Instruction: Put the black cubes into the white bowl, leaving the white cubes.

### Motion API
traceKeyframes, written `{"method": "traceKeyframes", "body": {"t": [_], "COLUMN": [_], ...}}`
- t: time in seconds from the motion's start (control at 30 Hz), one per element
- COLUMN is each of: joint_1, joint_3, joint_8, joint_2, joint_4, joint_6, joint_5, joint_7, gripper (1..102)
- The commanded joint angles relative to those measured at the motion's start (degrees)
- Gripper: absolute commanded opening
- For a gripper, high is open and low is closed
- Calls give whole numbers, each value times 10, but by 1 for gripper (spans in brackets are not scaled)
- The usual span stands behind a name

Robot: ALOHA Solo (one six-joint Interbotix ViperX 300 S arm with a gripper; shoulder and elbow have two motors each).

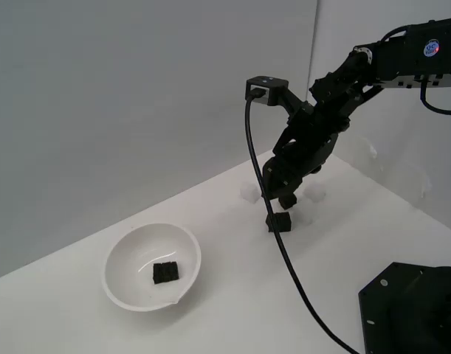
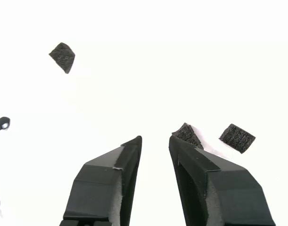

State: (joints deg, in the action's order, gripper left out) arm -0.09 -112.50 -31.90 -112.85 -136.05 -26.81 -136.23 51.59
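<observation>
**Open gripper low over black cube, one cube already in bowl**

At the exterior view's left, nearer the camera, the white bowl (image 1: 119,254) sits on the white table (image 1: 232,295) with its pouring lip toward the camera. One black cube in the bowl (image 1: 164,273) lies on the bottom, about centre.

Moving right and farther back, a white cube (image 1: 248,194) sits on the table, hard to tell from the surface. Just right of it the gripper (image 1: 281,203) hangs low over the table, pointing down, with its black cable (image 1: 284,258) trailing toward the camera. A black cube on the table (image 1: 280,222) sits right under the fingertips; whether they touch it I cannot tell.

In the wrist view the gripper (image 2: 154,141) is released: its fingers (image 2: 108,179) are spread, with bare table and nothing held between them. A rough dark piece (image 2: 186,133) peeks from behind one fingertip; cube or pad, cannot tell. A second black cube (image 2: 237,138) lies just beside it, and a third black cube (image 2: 62,57) lies well apart.

Right of the gripper in the exterior view is another faint white cube (image 1: 314,195). At the near right stands a black base plate (image 1: 402,302).
</observation>
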Motion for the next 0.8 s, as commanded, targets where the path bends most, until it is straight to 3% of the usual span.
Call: {"method": "traceKeyframes", "body": {"t": [0.0, 0.13, 0.37, 0.77], "joint_1": [-4, -4, -4, -4], "joint_3": [-3, 8, 42, 97], "joint_8": [-7, -8, -31, -40], "joint_2": [0, 11, 45, 99], "joint_4": [-8, -18, -32, -35], "joint_6": [-4, -4, -4, -4], "joint_5": [-4, -16, -30, -33], "joint_7": [-9, -21, -40, -63], "gripper": [43, 55, 55, 55]}}
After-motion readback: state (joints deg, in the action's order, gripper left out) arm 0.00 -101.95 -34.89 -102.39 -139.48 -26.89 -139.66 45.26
